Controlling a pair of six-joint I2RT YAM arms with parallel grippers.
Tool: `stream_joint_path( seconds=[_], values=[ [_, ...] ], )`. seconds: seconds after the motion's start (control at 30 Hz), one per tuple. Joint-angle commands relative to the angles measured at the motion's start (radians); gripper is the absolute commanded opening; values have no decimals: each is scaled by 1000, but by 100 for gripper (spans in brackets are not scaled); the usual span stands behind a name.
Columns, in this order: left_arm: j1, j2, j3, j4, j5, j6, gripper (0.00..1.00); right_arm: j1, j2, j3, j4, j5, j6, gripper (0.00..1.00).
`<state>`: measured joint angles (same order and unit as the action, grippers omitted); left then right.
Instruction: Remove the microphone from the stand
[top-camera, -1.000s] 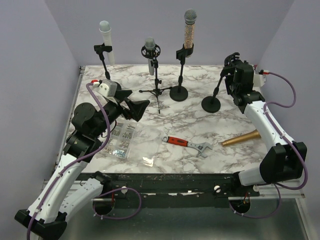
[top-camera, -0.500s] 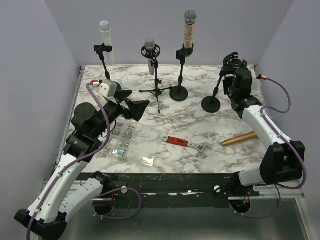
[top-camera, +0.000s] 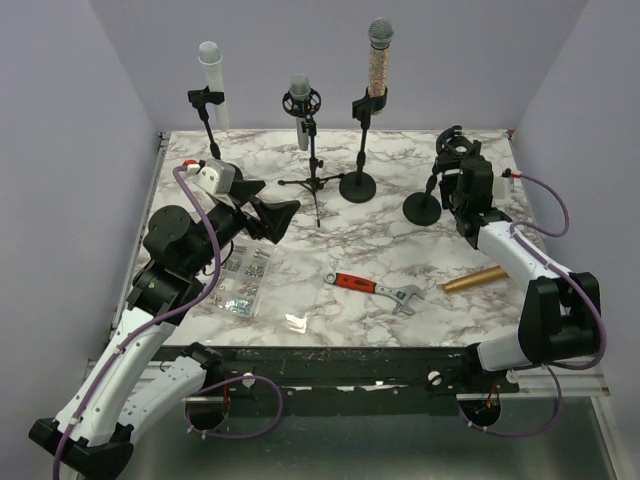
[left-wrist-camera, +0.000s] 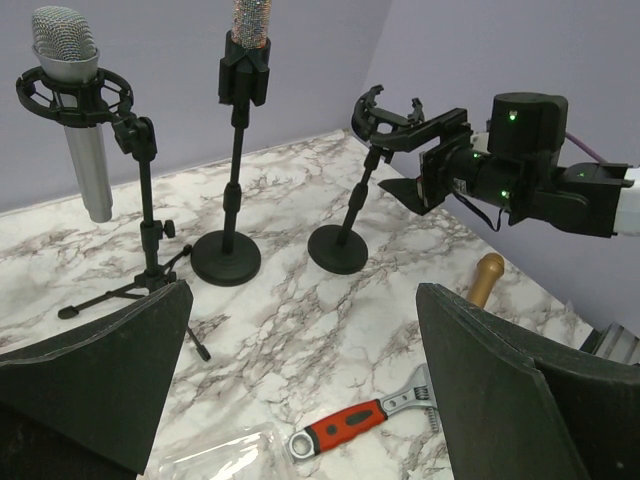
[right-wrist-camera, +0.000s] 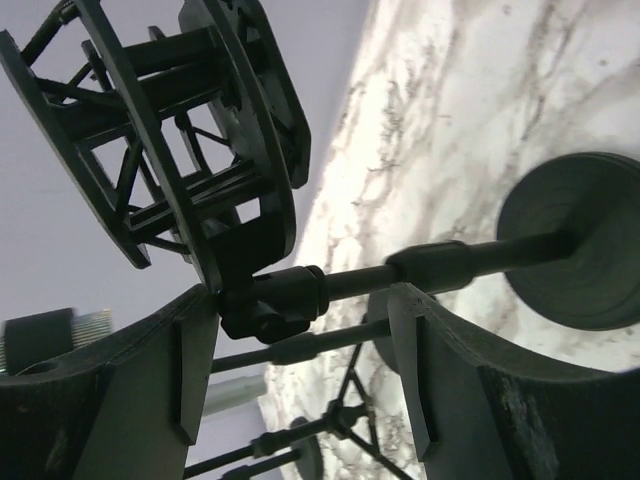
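Observation:
Three microphones stand in stands at the back: a white one (top-camera: 210, 68), a silver one (top-camera: 300, 100) (left-wrist-camera: 75, 95) in a shock mount on a tripod, and a glittery one (top-camera: 378, 55). A gold microphone (top-camera: 482, 277) (left-wrist-camera: 486, 277) lies flat on the table at the right. The fourth stand (top-camera: 424, 205) carries an empty shock mount (top-camera: 452, 140) (right-wrist-camera: 170, 130). My right gripper (top-camera: 450, 170) (right-wrist-camera: 300, 310) is open just under that mount, with the stand's neck joint (right-wrist-camera: 275, 300) between its fingertips. My left gripper (top-camera: 285, 215) (left-wrist-camera: 300, 300) hangs wide open over the table's left middle, holding nothing.
A red-handled adjustable wrench (top-camera: 375, 288) (left-wrist-camera: 365, 425) lies at the front centre. A clear compartment box of small hardware (top-camera: 240, 280) sits at the front left. The tripod's legs (top-camera: 312, 185) spread beside the round stand bases (top-camera: 357, 186).
My right gripper has moved left and lower, from the right of the empty shock mount to just beneath it. The left arm and the gold microphone have not moved.

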<state>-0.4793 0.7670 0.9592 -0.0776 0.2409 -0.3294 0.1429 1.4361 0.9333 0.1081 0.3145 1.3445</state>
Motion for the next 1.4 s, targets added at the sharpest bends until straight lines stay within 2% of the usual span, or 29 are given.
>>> stream_joint_path(
  seconds=[0.0, 0.27, 0.43, 0.67, 0.83, 1.0, 1.1, 1.17, 1.2, 1.37],
  values=[
    [-5, 1, 30, -2, 3, 3, 98, 3, 84, -96, -285, -1, -91, 74],
    [-7, 5, 30, -2, 3, 3, 99, 2, 140, -81, -265, -9, -184, 82],
    [-8, 6, 30, -3, 1, 3, 99, 19, 123, -32, -196, -54, -458, 87],
    [-10, 6, 32, -3, 6, 1, 99, 72, 76, 3, -161, 99, -795, 93],
    [-10, 9, 32, 0, 9, -3, 99, 102, 77, 10, -88, 168, -941, 93],
    [-10, 11, 32, -1, 14, -6, 99, 114, 129, 43, -12, 197, -1015, 87],
    [-11, 9, 32, -3, 8, -2, 99, 121, 166, 57, 49, 238, -1044, 77],
    [-11, 9, 31, -4, 6, 1, 99, 124, 186, 53, 112, 213, -1083, 65],
    [-12, 11, 32, -4, 5, 1, 98, 127, 196, 56, 134, 208, -1094, 62],
    [-13, 12, 32, -5, 5, 2, 98, 132, 248, 54, 237, 271, -1117, 57]
  ],
)
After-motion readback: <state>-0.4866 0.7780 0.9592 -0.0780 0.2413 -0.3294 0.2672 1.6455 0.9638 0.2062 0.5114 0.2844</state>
